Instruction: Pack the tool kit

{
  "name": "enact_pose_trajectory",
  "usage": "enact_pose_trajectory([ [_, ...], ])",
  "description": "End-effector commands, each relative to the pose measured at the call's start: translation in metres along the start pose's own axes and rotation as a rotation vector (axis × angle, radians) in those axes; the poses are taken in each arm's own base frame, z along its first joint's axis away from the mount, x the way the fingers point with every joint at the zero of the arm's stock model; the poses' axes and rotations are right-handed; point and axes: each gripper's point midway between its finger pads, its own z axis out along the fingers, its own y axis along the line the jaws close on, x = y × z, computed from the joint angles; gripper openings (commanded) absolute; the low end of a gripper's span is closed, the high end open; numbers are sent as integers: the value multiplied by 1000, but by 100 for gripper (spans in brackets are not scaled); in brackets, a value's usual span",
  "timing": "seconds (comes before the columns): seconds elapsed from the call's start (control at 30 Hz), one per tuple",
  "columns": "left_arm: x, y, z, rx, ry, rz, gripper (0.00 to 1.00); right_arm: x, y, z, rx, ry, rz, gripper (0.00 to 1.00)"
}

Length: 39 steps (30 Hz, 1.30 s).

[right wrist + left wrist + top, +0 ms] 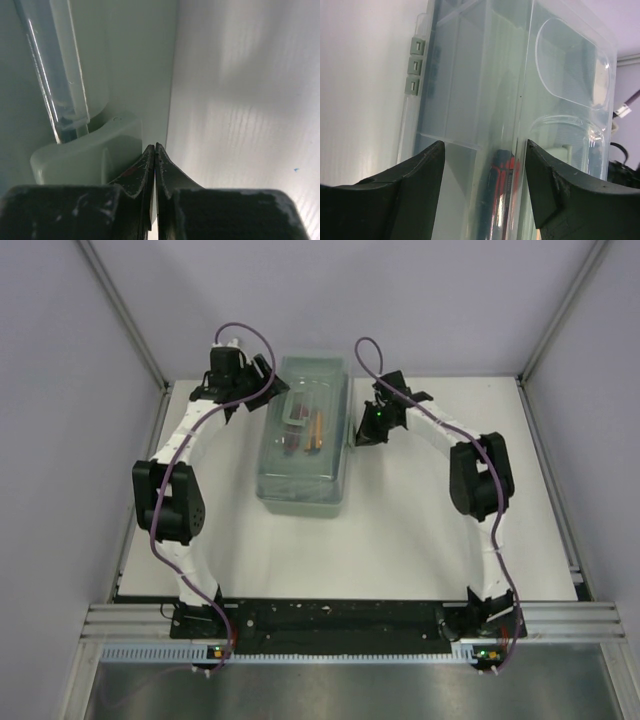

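A translucent plastic tool case [303, 440] lies on the white table with its lid down; red and orange tools [305, 430] show through it. My left gripper [262, 380] is open at the case's far left edge; in the left wrist view [485, 155] its jaws straddle the case's clear wall [470, 90], with a red-and-black tool [502, 167] behind it. My right gripper [358, 432] is shut and empty against the case's right side; in the right wrist view [154, 148] its tips rest beside a pale green latch [85, 155].
Grey hinge tabs [415, 72] line the case's edge in the left wrist view. Purple cables loop over both arms. White walls and aluminium rails enclose the table [420, 530]. The black base rail [340, 620] runs along the near edge.
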Motion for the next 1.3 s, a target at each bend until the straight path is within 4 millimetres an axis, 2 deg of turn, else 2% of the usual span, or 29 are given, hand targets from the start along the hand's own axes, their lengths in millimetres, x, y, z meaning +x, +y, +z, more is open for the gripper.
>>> enact_pose_trajectory([
  [0.0, 125, 33, 1, -84, 418, -79, 67, -8, 46, 4, -141, -19, -81, 0],
  [0.13, 135, 25, 3, -16, 446, -119, 66, -7, 77, 0, -264, -42, -86, 0],
  [0.27, 149, 12, 6, 78, 489, -183, 62, -5, 94, -2, -367, -52, -60, 0],
  [0.4, 156, 5, 9, 127, 518, -214, 59, -2, 99, -1, -400, -60, -46, 0],
  [0.5, 152, 7, 9, 118, 504, -203, 58, -5, 89, 0, -356, -85, -28, 0],
  [0.6, 134, 15, 6, 55, 456, -165, 58, -14, 66, -5, -264, -118, 1, 0],
  [0.67, 109, 22, 3, 12, 392, -138, 60, -23, 42, -14, -179, -150, 18, 0],
  [0.77, 56, 26, -3, -15, 272, -116, 72, -37, 3, -35, -74, -204, 41, 0],
  [0.8, 27, 21, -7, -18, 209, -100, 76, -41, -14, -42, -32, -219, 56, 0],
  [0.83, 8, 21, -11, -28, 166, -85, 86, -46, -24, -52, -7, -239, 60, 0],
  [0.9, -27, 21, -24, -44, 86, -65, 95, -49, -48, -70, 50, -269, 74, 0],
  [0.93, -41, 19, -33, -46, 51, -50, 98, -52, -58, -81, 81, -289, 69, 0],
  [1.0, -64, 21, -53, -67, -13, -24, 98, -55, -73, -105, 130, -332, 68, 7],
  [1.03, -67, 16, -64, -73, -31, -2, 98, -54, -81, -114, 156, -348, 72, 13],
  [1.07, -79, 30, -79, -110, -63, -4, 98, -53, -85, -126, 172, -365, 70, 19],
  [1.13, -86, 37, -108, -164, -97, 44, 98, -49, -93, -149, 207, -397, 72, 37],
  [1.2, -80, 44, -135, -225, -98, 77, 98, -43, -97, -180, 248, -450, 66, 53],
  [1.27, -68, 48, -161, -263, -101, 105, 98, -31, -102, -203, 280, -486, 60, 61],
])
